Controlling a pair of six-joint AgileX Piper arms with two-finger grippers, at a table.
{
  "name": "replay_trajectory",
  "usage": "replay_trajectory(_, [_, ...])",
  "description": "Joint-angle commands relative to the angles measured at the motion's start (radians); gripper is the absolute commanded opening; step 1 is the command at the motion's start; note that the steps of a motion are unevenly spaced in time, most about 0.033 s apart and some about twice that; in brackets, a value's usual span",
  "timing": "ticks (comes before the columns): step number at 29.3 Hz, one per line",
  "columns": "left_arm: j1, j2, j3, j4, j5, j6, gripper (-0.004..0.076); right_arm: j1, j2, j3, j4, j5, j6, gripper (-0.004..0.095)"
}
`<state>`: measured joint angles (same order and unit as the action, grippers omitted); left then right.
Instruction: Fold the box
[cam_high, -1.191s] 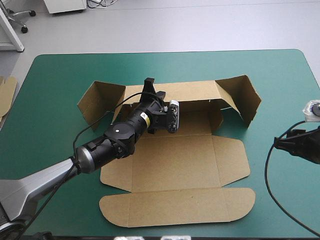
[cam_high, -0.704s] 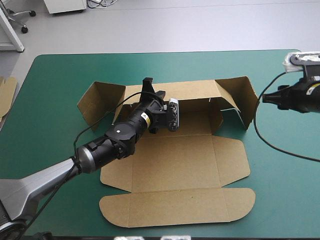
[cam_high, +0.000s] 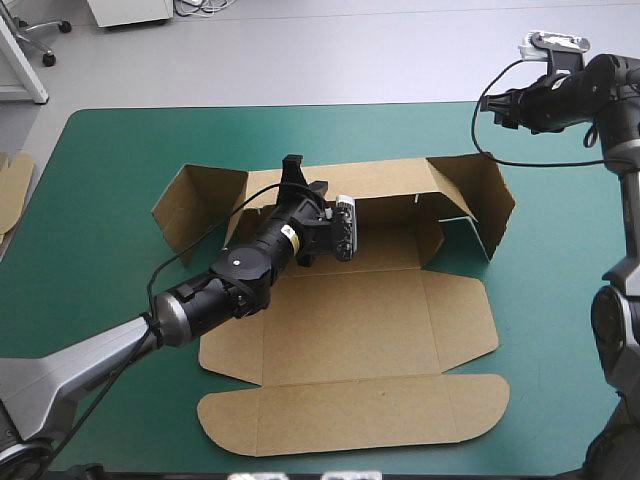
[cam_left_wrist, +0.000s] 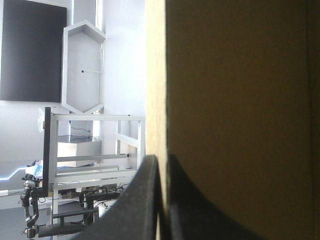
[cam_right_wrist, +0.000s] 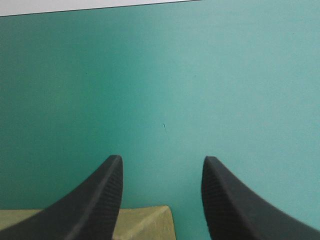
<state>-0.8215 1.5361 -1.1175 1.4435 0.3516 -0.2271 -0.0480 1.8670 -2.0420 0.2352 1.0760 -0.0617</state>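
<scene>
The brown box (cam_high: 350, 320) lies open on the teal-green cover, its front lid flat and its back wall (cam_high: 380, 182) raised. The two rear side flaps (cam_high: 485, 195) stand up at angles. My left gripper (cam_high: 293, 172) is shut on the top edge of the back wall near its middle. In the left wrist view the board (cam_left_wrist: 240, 100) runs between the nearly closed gripper (cam_left_wrist: 162, 165). My right gripper (cam_high: 488, 108) hovers beyond the right rear flap, near the table's far right corner. It is open (cam_right_wrist: 160, 170), with a corner of board (cam_right_wrist: 145, 220) just under its fingers.
More brown board (cam_high: 12, 190) shows at the table's left edge. The table's far edge (cam_right_wrist: 100, 11) lies ahead of the right gripper, with bare cover (cam_right_wrist: 165, 75) between. Bare cover surrounds the box on the right and far sides.
The right arm has swung from the table's right edge up to the far right corner, above the right rear flap. The left gripper has kept its hold on the back wall.
</scene>
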Motion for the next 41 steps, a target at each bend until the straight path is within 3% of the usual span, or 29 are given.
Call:
replay_trajectory(1, [-0.004, -0.030, -0.016, -0.002, 0.025, -0.026, -0.0014, -0.004, 0.034, -0.115, 0.065, -0.037, -0.039, 0.0453])
replay_trajectory(9, [-0.004, -0.027, -0.016, -0.002, 0.012, -0.026, -0.0014, -0.004, 0.175, -0.177, 0.117, -0.062, -0.069, 0.0434])
replay_trajectory(22, [-0.004, -0.008, -0.016, 0.039, 0.010, -0.026, -0.0014, -0.004, 0.207, -0.178, 0.200, 0.167, -0.144, 0.0434])
replay_trajectory(29, [-0.004, -0.008, -0.016, 0.039, 0.010, -0.026, -0.0014, -0.004, 0.179, -0.166, 0.289, 0.170, -0.170, 0.0420])
replay_trajectory(41, [-0.004, 0.003, -0.016, 0.039, 0.009, -0.026, -0.0014, -0.004, 0.073, 0.026, 0.317, 0.156, -0.250, 0.0399])
